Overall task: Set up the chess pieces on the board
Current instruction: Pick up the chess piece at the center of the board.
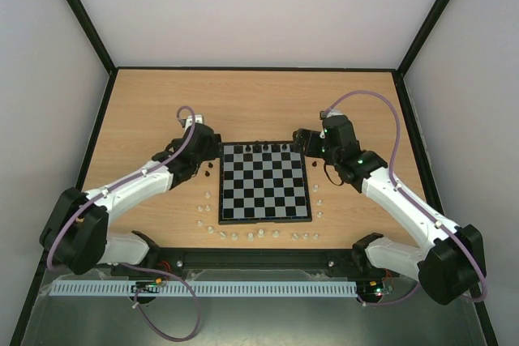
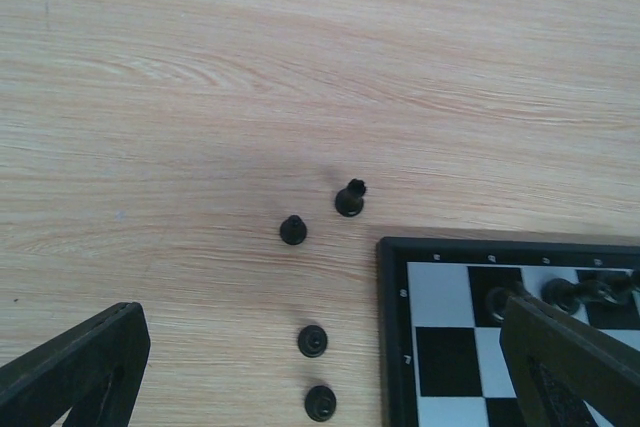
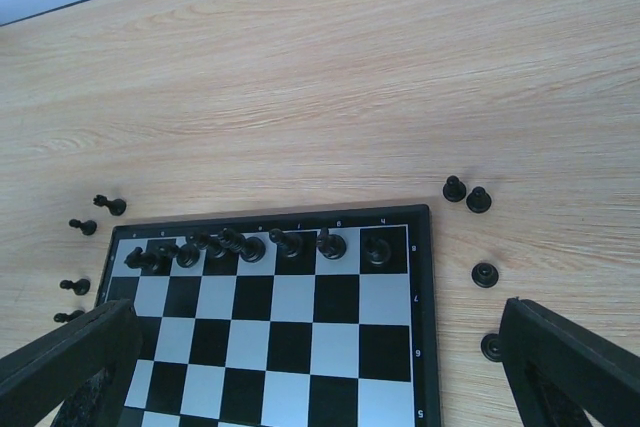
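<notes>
Chess pieces (image 3: 250,245) line the top row of the board (image 3: 300,332), centre frame; four more stand loose off each side edge, in my judgement awaiting the pawn row. I find left gripper (image 2: 320,347) and right gripper (image 3: 318,357) spread wide, empty, poised above those strays

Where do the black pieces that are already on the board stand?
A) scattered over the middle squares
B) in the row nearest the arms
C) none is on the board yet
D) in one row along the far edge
D: the black chess pieces on the board stand in a single row along its far edge, and the squares nearer the arms are bare.
</notes>
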`<state>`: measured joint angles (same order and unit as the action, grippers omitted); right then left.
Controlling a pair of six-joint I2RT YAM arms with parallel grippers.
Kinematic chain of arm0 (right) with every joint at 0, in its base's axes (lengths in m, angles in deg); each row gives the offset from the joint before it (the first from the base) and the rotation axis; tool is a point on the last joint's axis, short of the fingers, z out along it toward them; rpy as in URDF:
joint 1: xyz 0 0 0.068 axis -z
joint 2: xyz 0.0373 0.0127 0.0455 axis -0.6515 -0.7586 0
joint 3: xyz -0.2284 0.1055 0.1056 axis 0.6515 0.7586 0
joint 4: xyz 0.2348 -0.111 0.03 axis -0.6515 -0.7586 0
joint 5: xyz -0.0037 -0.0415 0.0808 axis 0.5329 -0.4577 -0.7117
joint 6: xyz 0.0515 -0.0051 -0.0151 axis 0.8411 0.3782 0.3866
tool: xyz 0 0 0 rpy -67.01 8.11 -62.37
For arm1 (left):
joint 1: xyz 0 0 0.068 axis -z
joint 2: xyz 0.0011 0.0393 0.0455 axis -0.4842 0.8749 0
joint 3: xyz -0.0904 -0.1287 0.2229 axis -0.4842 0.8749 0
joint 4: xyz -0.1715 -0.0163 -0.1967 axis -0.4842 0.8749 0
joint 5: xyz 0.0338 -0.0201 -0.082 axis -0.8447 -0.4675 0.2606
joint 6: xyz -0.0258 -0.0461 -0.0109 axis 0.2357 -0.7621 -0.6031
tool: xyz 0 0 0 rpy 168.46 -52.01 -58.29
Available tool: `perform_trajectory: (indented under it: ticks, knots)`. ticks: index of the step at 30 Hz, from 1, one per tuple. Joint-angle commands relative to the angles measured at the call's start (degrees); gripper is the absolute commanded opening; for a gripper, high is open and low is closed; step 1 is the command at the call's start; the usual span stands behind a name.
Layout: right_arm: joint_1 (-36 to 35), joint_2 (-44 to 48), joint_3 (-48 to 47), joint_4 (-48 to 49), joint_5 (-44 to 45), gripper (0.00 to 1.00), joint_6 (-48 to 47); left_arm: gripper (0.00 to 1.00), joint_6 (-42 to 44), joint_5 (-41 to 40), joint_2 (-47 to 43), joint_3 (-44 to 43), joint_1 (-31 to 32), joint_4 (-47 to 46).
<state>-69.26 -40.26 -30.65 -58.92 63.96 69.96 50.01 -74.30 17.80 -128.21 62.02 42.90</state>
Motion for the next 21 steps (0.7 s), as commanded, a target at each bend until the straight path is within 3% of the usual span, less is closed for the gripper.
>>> perform_trajectory:
  ticks: [1,15,21]
  knots:
    - [-0.30,0.56,0.61,0.93,0.16,0.99,0.49,0.99,0.21,0.68,2.60,-0.59,-1.26,0.05]
    - [-0.31,-1.05,0.69,1.72,-3.51,0.99,1.19,0.98,0.37,5.00,14.31,-15.98,-1.33,9.57]
    - [-0.32,0.63,0.87,1.40,-3.75,0.99,1.19,0.80,2.36,7.41,21.84,-23.73,-2.08,13.06]
